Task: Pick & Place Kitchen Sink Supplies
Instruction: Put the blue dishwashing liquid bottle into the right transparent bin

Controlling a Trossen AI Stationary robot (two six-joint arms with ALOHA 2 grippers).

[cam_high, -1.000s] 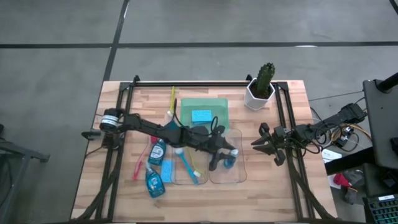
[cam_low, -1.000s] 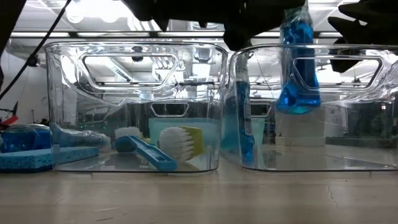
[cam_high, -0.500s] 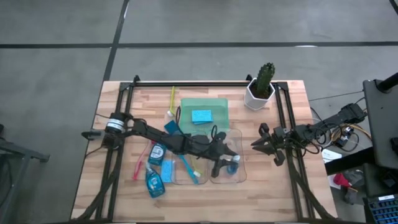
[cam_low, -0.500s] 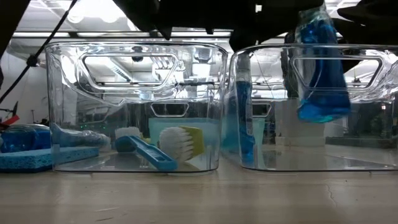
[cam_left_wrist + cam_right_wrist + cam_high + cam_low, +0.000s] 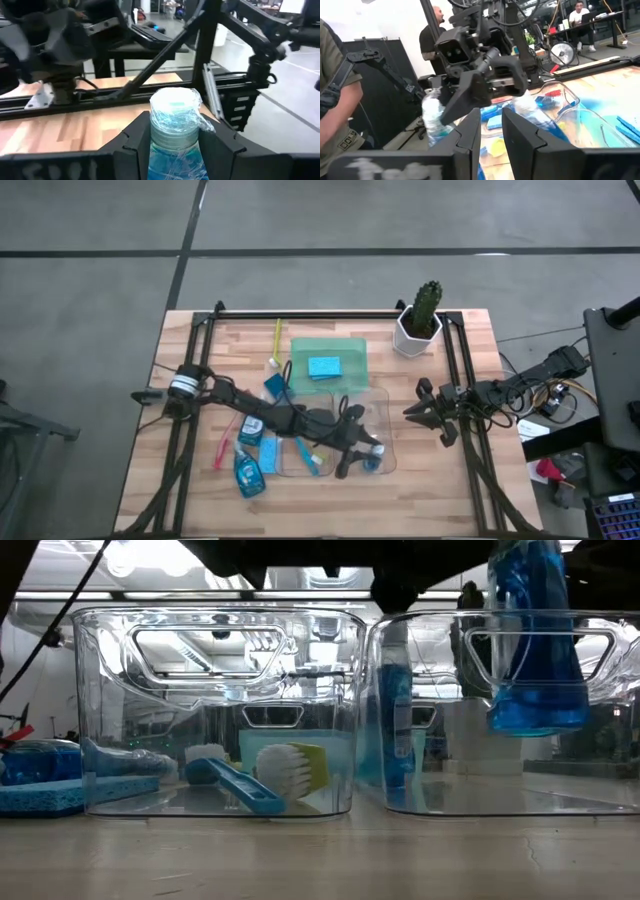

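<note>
My left gripper [image 5: 358,454] reaches level over the right clear bin [image 5: 384,396] and is shut on a small clear bottle of blue liquid [image 5: 535,650]. A second bottle [image 5: 395,720] stands inside that bin. The left clear bin [image 5: 215,650] holds a blue brush [image 5: 232,786] and a yellow-green brush [image 5: 292,766]. On the table left of the bins lie two more bottles [image 5: 247,474], a blue sponge [image 5: 268,452] and a red-pink brush [image 5: 224,448]. My right gripper [image 5: 410,412] waits at the table's right side, open by a narrow gap with nothing in it. My left gripper pinches the bottle's upper part [image 5: 175,131] between its two fingers, one on each side. The fingers come in level from the table's left. The bottle hangs about upright below them, its base [image 5: 537,720] clear of the bin floor.
A green tray [image 5: 352,350] with a blue sponge [image 5: 322,367] sits behind the bins, a yellow-green brush [image 5: 278,340] beside it. A cactus in a white pot [image 5: 420,322] stands at the far right. People [image 5: 335,100] show in the room beyond the table.
My left gripper has carried the bottle toward the table's near edge over the right bin and sunk a little. The bottle tipped midway and hangs about upright again.
</note>
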